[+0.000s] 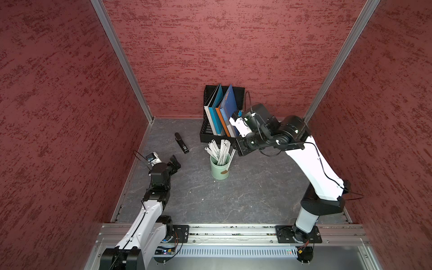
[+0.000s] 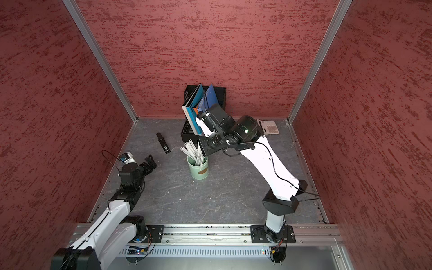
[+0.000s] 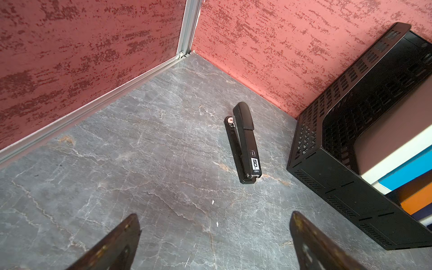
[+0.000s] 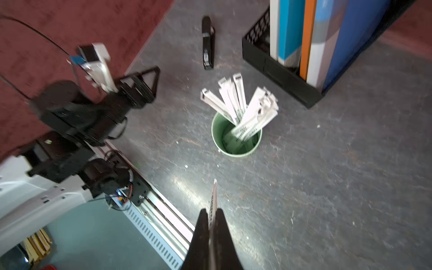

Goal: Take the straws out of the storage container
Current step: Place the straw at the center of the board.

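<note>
Right wrist: pinching one straw (image 4: pixel 214 196) between right fingers (image 4: pixel 201 236), with left fingers (image 3: pixel 109 243) apart, idle. Could slip free, thin paper, tiny grip.

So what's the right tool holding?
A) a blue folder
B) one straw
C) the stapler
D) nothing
B: in the right wrist view, the right tool is shut on one straw, while the other straws stand in the cup.
</note>
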You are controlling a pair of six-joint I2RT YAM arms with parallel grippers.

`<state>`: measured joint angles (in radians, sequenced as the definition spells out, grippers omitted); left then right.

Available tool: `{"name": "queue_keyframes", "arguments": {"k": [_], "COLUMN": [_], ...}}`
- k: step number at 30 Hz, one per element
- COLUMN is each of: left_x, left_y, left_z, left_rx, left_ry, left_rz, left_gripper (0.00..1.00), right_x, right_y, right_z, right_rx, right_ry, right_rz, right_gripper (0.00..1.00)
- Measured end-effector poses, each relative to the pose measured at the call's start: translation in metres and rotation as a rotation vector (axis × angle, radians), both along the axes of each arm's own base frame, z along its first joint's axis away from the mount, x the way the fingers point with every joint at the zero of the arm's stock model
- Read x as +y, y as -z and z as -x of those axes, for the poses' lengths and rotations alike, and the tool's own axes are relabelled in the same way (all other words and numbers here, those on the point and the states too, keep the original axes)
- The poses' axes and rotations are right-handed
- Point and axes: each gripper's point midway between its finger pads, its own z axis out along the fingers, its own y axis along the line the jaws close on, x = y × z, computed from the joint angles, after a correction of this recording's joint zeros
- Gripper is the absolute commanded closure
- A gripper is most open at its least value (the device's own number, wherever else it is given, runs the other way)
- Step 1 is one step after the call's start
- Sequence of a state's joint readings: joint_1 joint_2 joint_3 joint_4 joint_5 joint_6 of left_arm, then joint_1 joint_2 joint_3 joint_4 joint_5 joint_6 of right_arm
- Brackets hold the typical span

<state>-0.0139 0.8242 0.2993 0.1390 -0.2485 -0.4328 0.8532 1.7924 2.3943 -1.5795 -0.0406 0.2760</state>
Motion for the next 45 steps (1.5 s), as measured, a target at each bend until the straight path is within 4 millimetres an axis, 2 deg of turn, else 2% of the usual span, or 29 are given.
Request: {"name": "queue_keyframes", "arguments": {"k": [6,12,17,20,27,35,39,45], "left_x": [0.0,0.0,0.0,0.0,0.0,0.0,0.0,0.0], "left_y": [0.0,0.0,0.0,0.0,0.001,0.001,0.001,0.001], "left_z": [0.0,0.0,0.0,0.0,0.0,0.0,0.0,0.0], "left_rx": [0.0,0.001,0.001,0.002,0.003,0.002,0.002,0.002], "left_ry": [0.0,0.0,0.0,0.0,0.0,0.0,0.0,0.0], "left_rz": [0.0,0.0,0.0,0.0,0.0,0.0,0.0,0.0], "left_gripper": [0.0,0.0,0.01,0.0,0.01,0.0,0.0,0.0], "right_x": [-0.033,-0.074,-0.095,-0.098,-0.091,-0.089,-0.088,-0.083], "right_y": [0.07,0.122,0.16,0.174,0.215,0.263,0.269,0.268], "right_z": [0.002,0.007,-0.002,-0.015,-0.046,-0.065,-0.071,-0.08], "right_rx": [0.238,0.435,0.541,0.566,0.623,0.714,0.726,0.717], "right_ry": [0.052,0.148,0.217,0.237,0.223,0.206,0.202,0.197], "right_rz": [0.136,0.157,0.131,0.116,0.125,0.166,0.163,0.136], "right_gripper": [1.0,1.0,1.0,1.0,1.0,1.0,0.99,0.95]}}
